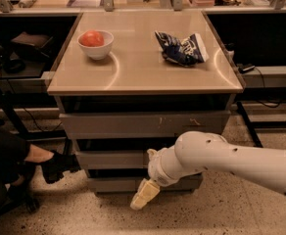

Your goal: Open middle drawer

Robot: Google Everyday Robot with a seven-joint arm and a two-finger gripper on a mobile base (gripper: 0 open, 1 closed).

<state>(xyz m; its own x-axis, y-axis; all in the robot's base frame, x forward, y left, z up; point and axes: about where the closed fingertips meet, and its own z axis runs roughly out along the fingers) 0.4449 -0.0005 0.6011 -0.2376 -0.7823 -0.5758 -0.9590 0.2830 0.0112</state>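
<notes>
Gripper point(144, 195) hung low by the cabinet's foot, fingers wide open with nothing in them. The middle drawer point(111, 159) sat just above and left of them, not touching. Further back on the table point(138, 70) were a bowl point(95, 50) and a blue bag point(182, 49), print unreadable.

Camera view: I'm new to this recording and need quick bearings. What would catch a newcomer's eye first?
The big white robot arm reaches in from the right, with its gripper hanging low in front of the cabinet, below the level of the middle drawer. On the tan cabinet top, a white bowl holding a red fruit sits at the left. A crumpled blue bag lies at the right.
</notes>
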